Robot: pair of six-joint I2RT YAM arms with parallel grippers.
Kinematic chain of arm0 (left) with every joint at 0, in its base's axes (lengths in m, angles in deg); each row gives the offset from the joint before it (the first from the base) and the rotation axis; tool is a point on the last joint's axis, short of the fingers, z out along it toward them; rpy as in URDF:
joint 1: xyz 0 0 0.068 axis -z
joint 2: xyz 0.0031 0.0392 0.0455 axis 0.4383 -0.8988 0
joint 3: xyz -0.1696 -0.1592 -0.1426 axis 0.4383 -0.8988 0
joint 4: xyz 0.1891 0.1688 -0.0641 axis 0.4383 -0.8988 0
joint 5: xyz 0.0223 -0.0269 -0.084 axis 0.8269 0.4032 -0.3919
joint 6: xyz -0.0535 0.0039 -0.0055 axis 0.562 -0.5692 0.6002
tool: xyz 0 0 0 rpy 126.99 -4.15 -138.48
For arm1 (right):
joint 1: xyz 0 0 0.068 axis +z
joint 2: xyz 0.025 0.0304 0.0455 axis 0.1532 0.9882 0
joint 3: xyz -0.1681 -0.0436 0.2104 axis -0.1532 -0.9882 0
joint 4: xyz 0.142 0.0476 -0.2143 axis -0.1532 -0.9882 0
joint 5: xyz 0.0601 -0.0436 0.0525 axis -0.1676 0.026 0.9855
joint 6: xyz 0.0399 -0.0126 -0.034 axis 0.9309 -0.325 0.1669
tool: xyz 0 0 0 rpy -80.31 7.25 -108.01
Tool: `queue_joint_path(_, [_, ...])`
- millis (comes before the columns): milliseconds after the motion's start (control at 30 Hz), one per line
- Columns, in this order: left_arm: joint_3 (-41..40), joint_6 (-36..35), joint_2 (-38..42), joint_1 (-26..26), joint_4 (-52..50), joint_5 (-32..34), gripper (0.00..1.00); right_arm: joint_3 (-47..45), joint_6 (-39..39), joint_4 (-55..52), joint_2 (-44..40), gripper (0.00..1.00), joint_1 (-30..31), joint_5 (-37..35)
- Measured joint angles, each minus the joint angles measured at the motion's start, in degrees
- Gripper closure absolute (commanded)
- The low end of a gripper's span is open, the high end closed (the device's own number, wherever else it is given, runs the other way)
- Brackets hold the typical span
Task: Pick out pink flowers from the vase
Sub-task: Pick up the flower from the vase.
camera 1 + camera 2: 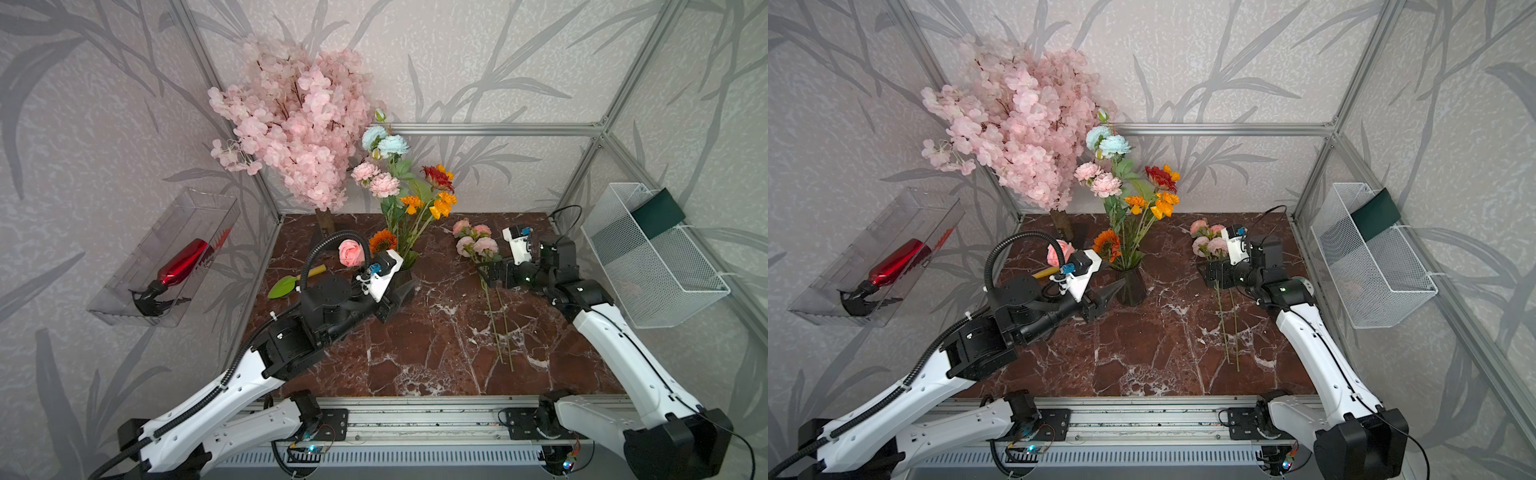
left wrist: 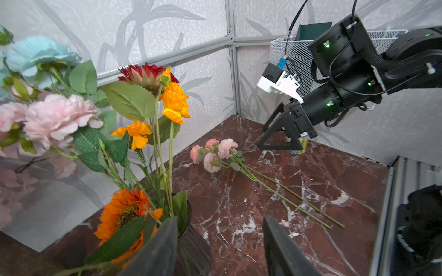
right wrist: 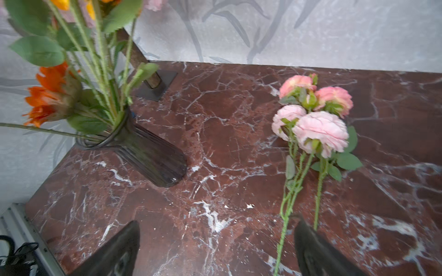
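Left wrist view showed the left gripper (image 2: 220, 218) half spread, one finger just beside the vase (image 2: 196, 243) and the other clear of it, clenching nothing. The right gripper (image 3: 216, 219) stood wide and empty over pink flowers (image 3: 318, 131) lying well apart from the vase. Two ruffled pink heads (image 1: 376, 179) stood above the vase; a pink rose (image 1: 350, 252) drooped just beside it. These looked light, with thin bendy stems and soft heads (easily crushed), so bare stem just above the vase rim seemed the place to pinch, the vase steadied.
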Motion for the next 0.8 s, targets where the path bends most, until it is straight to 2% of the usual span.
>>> queue_joint_path(167, [-3.1,0.7,1.3,0.0,-4.0,-2.2,0.59,0.0,1.4,3.1,1.4,0.01,5.2,1.0])
queue_joint_path(400, [-12.7,2.3,5.4,0.0,-4.1,-0.9,0.66,-3.7,3.0,10.3,2.6,0.01,8.6,4.2])
queue_joint_path(567, [-21.0,1.6,7.9,0.0,3.1,3.4,0.69,-7.0,3.5,15.1,2.6,0.01,11.5,6.8])
queue_joint_path(800, [-32.3,-1.9,11.0,0.0,18.0,7.4,0.83,-7.5,3.8,19.7,2.8,0.01,15.3,8.7])
